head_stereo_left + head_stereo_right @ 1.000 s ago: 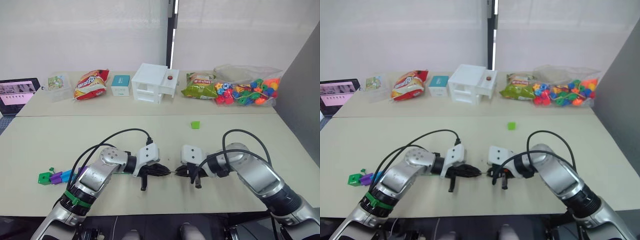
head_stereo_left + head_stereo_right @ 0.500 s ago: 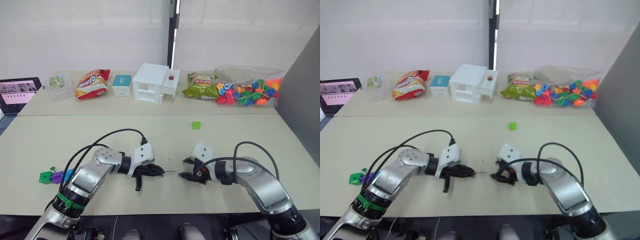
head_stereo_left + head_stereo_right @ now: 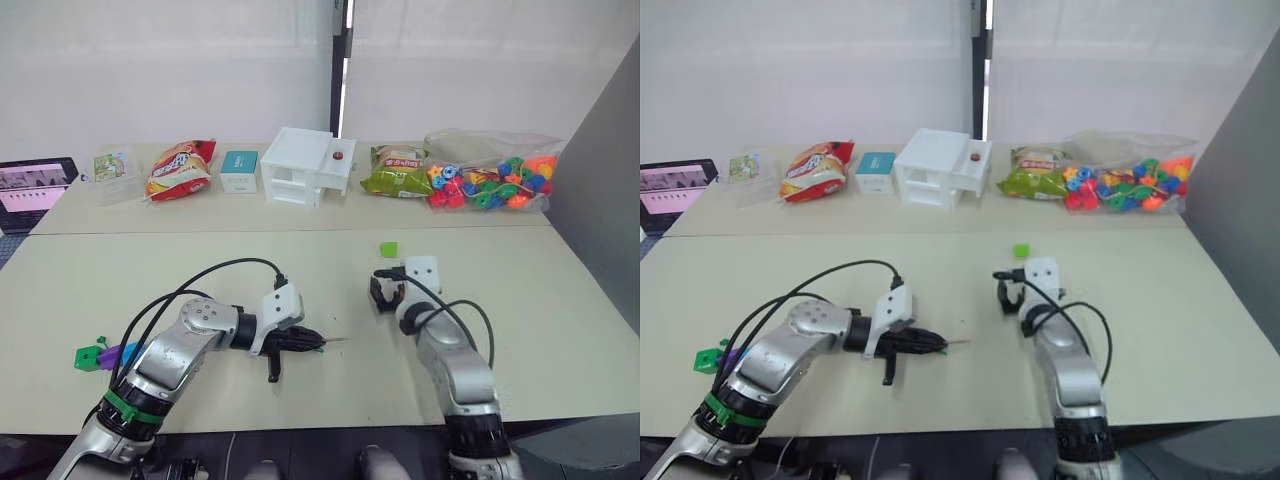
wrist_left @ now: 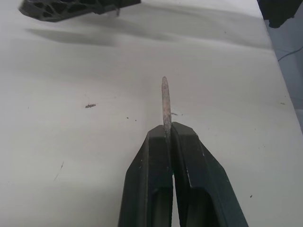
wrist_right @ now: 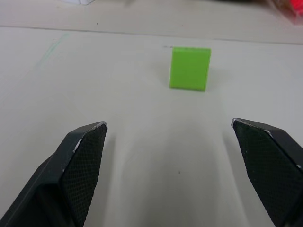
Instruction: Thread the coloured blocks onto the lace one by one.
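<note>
Right gripper (image 5: 177,156) was found with its fingers spread wide apart and empty, aimed at the light green block (image 5: 190,68), which lay flat on the table (image 3: 520,330) just ahead of the fingertips, centre-right of the head views. Compared with the picture a second earlier, this arm had been withdrawn from the meeting point at lower centre, where both grippers had been nearly touching, and swung up toward the block; the block itself had not been moved.

Left gripper (image 4: 168,135) was recorded as clamped together on the lace (image 4: 164,101), with the stiff dark tip left projecting forward beyond the fingers, low over the table at lower centre. Its position had been changed only slightly over the same second.

Threaded blocks (image 3: 105,353), green, purple and blue, were noted on the lace at the lower left edge of the head view, partly hidden by the left arm; an exact count could not be made.

Judgement: the previous threading was taken as finished, and the pick-up of the last loose block as begun; a grasp had not yet been made. Bagged beads (image 3: 490,185) and a white box (image 3: 305,165) were left untouched at the upper part of the frame.
</note>
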{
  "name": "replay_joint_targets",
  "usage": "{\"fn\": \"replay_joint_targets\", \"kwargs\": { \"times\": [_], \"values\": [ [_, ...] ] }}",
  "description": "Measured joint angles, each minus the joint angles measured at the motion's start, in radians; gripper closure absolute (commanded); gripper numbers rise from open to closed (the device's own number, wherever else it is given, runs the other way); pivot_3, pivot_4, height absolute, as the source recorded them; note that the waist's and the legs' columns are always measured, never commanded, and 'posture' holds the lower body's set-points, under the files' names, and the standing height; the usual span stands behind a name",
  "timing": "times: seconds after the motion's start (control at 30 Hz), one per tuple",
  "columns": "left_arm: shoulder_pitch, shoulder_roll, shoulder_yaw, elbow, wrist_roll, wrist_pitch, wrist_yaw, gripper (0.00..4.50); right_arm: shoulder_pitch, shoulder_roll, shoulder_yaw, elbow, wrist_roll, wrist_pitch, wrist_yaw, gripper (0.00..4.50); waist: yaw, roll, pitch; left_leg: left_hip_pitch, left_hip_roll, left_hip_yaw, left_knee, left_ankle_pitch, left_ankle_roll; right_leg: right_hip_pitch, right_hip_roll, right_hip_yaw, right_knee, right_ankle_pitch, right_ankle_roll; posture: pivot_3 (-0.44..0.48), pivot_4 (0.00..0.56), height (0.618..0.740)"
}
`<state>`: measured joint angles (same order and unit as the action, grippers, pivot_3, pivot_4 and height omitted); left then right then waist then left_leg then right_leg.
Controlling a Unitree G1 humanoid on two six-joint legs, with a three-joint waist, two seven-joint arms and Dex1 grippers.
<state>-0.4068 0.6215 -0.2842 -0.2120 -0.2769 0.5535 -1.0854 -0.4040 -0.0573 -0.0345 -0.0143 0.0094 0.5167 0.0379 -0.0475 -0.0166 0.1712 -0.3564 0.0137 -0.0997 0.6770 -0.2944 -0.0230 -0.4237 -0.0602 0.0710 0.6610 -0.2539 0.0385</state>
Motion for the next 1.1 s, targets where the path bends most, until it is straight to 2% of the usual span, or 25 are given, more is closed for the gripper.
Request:
{"fn": "replay_joint_targets", "kwargs": {
  "times": [0.37, 0.47, 0.67, 0.7, 0.73, 0.8, 0.9, 1.0, 1.1],
  "values": [
    [0.030, -0.001, 0.011, -0.047, -0.005, 0.036, 0.036, 4.50, -0.382, -0.020, -0.088, 0.732, 0.023, -0.368, -0.034, 0.05, -0.025, 0.000, 0.000, 0.001, 0.000, 0.001, -0.002, 0.000, 0.000, 0.000, 0.000, 0.001, 0.000, 0.000, 0.000, 0.000, 0.150, 0.740],
    [0.030, -0.001, 0.011, -0.049, -0.005, 0.038, 0.038, 4.50, -0.473, -0.030, -0.109, 0.899, 0.035, -0.438, -0.037, 0.78, -0.027, 0.000, 0.000, 0.001, 0.000, 0.001, -0.002, 0.000, 0.000, 0.000, 0.000, 0.001, 0.000, 0.000, 0.000, 0.000, 0.150, 0.740],
    [0.030, 0.000, 0.012, -0.050, -0.005, 0.040, 0.045, 4.50, -0.506, -0.027, -0.131, 0.994, 0.053, -0.519, -0.024, 2.89, -0.028, 0.000, 0.000, 0.001, 0.000, 0.001, -0.002, 0.000, 0.000, 0.000, 0.000, 0.001, 0.001, 0.000, 0.000, 0.000, 0.150, 0.740],
    [0.030, 0.000, 0.012, -0.050, -0.005, 0.040, 0.045, 4.50, -0.506, -0.026, -0.131, 0.996, 0.053, -0.524, -0.021, 3.25, -0.028, 0.001, 0.000, 0.001, 0.000, 0.001, -0.002, 0.000, 0.000, 0.000, 0.000, 0.001, 0.001, 0.000, 0.000, 0.000, 0.150, 0.740],
    [0.030, 0.000, 0.011, -0.050, -0.005, 0.040, 0.045, 4.50, -0.506, -0.022, -0.132, 0.997, 0.053, -0.529, -0.018, 3.31, -0.029, 0.001, 0.000, 0.001, 0.000, 0.001, -0.002, 0.000, 0.000, 0.000, 0.000, 0.001, 0.001, 0.000, 0.000, 0.000, 0.150, 0.740],
    [0.030, 0.000, 0.011, -0.050, -0.005, 0.039, 0.045, 4.50, -0.504, -0.007, -0.135, 0.989, 0.057, -0.533, -0.013, 3.31, -0.032, 0.001, 0.000, 0.001, 0.000, 0.001, -0.002, 0.000, 0.000, 0.000, 0.000, 0.002, 0.001, 0.000, 0.000, 0.000, 0.150, 0.740],
    [0.030, 0.000, 0.011, -0.050, -0.006, 0.039, 0.045, 4.50, -0.438, 0.022, -0.126, 0.846, 0.074, -0.515, 0.002, 3.31, -0.033, 0.001, 0.000, 0.001, 0.000, 0.000, -0.002, 0.000, 0.000, 0.000, 0.000, 0.001, 0.002, 0.000, 0.000, 0.000, 0.150, 0.740],
    [0.033, 0.002, 0.011, -0.052, -0.006, 0.039, 0.044, 4.50, -0.303, 0.046, -0.086, 0.576, 0.074, -0.429, 0.000, 3.31, -0.027, 0.001, 0.000, -0.001, 0.000, -0.001, -0.002, 0.000, 0.000, -0.001, 0.000, 0.001, 0.003, 0.000, 0.000, 0.000, 0.150, 0.740],
    [0.041, 0.007, 0.014, -0.052, -0.008, 0.039, 0.042, 4.50, -0.036, 0.066, 0.012, 0.143, 0.056, -0.250, -0.002, 3.31, -0.019, 0.002, -0.001, -0.004, 0.000, -0.003, -0.002, 0.000, 0.000, -0.003, 0.000, -0.001, 0.003, 0.000, 0.000, 0.000, 0.150, 0.740]
  ]
}}
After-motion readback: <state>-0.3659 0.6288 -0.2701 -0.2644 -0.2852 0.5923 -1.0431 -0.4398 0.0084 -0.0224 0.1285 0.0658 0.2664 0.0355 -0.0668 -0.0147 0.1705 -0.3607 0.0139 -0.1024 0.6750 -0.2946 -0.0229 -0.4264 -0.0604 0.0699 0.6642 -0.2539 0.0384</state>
